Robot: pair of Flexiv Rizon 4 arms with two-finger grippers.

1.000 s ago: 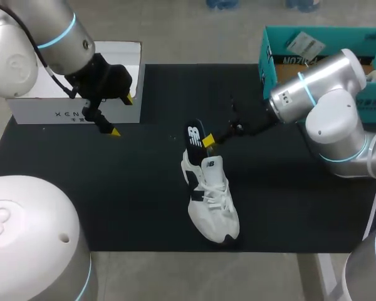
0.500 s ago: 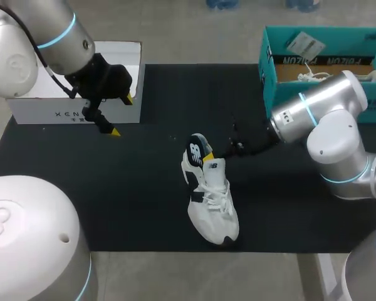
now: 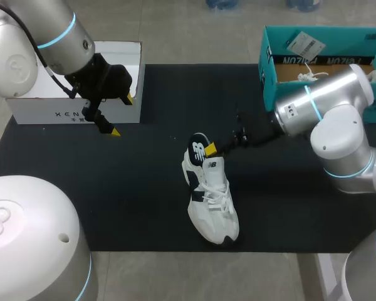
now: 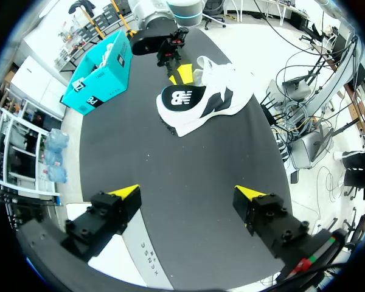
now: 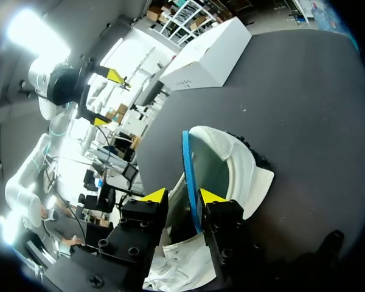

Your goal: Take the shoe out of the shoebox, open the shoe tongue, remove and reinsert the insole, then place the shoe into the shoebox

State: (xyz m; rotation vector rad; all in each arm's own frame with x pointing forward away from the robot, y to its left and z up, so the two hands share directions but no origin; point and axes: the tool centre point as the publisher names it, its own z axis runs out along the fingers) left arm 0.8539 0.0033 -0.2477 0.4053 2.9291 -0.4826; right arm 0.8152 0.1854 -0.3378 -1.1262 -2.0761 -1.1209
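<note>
A white shoe (image 3: pixel 212 204) lies on the black mat, toe toward the front edge. Its dark insole (image 3: pixel 198 150) stands partly out of the heel opening, logo showing. My right gripper (image 3: pixel 212 149) is at the heel. In the right wrist view the insole's blue edge (image 5: pixel 186 164) rises between the gripper's (image 5: pixel 182 198) parted fingers, close against one finger, with a gap to the other, so it is open. My left gripper (image 3: pixel 122 115) hangs wide open by the white box, far from the shoe (image 4: pixel 207 106), with nothing between its fingers (image 4: pixel 126 193).
A white box (image 3: pixel 75 81) sits at the mat's back left, under my left arm. A teal shoebox (image 3: pixel 269 69) stands at the back right with a second white shoe (image 3: pixel 310 76) inside. The black mat (image 3: pixel 144 188) spreads bare around the shoe.
The insole has gone down from high above the heel to deeper in the shoe. My right gripper's fingers have parted. The left arm has kept still.
</note>
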